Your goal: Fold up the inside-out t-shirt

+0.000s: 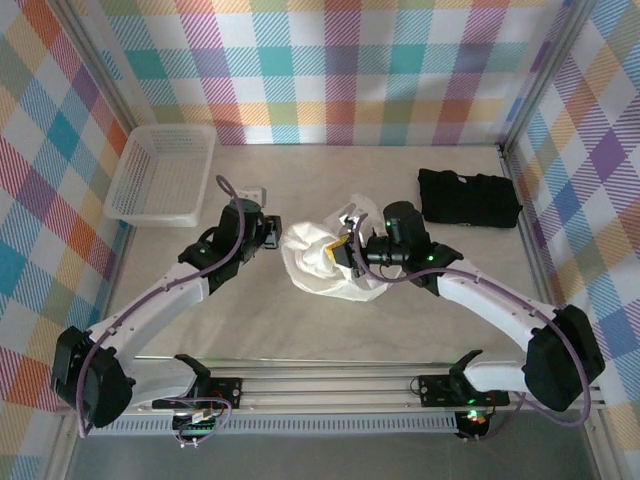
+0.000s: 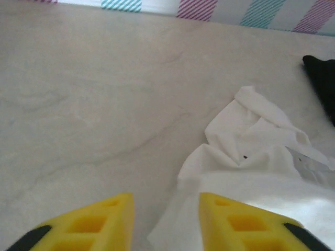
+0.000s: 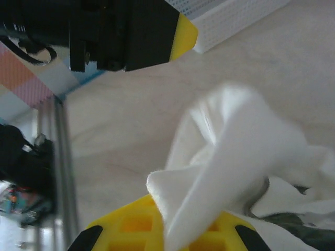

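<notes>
The inside-out t-shirt (image 1: 322,262) lies crumpled in a white heap at the middle of the table. My right gripper (image 1: 347,250) is at the heap's right side, and in the right wrist view it (image 3: 172,232) is shut on a raised fold of the t-shirt (image 3: 230,141). My left gripper (image 1: 273,236) sits at the heap's left edge. In the left wrist view it (image 2: 166,222) is open, its yellow fingers (image 2: 99,225) only partly apart. A low edge of the t-shirt (image 2: 246,157) reaches into the gap by the right finger.
A black folded garment (image 1: 468,197) lies at the back right, its corner (image 2: 322,78) showing in the left wrist view. A white basket (image 1: 162,172) stands at the back left. Checked walls surround the table. The left arm's gripper body (image 3: 120,31) hangs close before the right wrist camera.
</notes>
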Controlling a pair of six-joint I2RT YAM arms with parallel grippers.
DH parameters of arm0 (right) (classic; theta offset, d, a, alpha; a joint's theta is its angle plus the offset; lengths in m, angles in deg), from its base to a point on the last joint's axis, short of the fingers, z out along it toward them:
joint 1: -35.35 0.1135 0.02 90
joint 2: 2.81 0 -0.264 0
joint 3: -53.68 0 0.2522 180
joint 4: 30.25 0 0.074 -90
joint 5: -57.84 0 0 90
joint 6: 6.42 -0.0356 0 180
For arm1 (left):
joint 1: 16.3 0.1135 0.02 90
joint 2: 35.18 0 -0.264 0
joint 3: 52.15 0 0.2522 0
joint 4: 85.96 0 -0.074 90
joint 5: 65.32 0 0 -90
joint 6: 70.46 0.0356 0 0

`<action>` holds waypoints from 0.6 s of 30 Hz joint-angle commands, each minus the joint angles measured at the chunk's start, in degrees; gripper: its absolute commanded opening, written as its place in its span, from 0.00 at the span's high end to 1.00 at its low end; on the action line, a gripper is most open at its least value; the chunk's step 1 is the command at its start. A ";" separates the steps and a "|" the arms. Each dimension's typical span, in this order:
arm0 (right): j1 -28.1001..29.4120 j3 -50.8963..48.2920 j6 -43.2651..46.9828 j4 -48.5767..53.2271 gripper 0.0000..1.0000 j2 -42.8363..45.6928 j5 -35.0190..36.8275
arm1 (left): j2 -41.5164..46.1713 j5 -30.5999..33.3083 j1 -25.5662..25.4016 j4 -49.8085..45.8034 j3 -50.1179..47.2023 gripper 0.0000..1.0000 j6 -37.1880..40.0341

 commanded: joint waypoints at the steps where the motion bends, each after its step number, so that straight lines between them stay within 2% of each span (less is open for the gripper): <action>1: -2.28 -0.44 -13.96 -8.03 1.00 -1.95 -6.44 | 5.58 -1.70 -0.01 1.52 -3.10 0.53 -1.75; 4: -3.42 0.96 -17.65 -8.83 1.00 -3.45 -8.28 | 12.02 -10.27 -0.52 6.00 -9.08 0.46 -2.17; 6: -3.85 2.05 -18.28 -7.56 1.00 -3.91 -8.07 | 15.12 -17.75 -1.43 9.67 -12.87 0.46 -2.23; 9: -4.28 3.21 -18.79 -5.71 1.00 -4.30 -7.27 | 15.55 -23.95 -3.72 14.39 -16.34 0.46 -1.75; 13: -4.65 4.22 -19.85 -4.58 1.00 -4.85 -6.80 | 9.29 -24.95 -8.97 14.47 -13.68 0.47 1.99; 18: -5.21 4.65 -20.22 -3.56 1.00 -4.64 -6.27 | -0.18 -18.44 -14.37 13.71 -8.78 0.48 4.85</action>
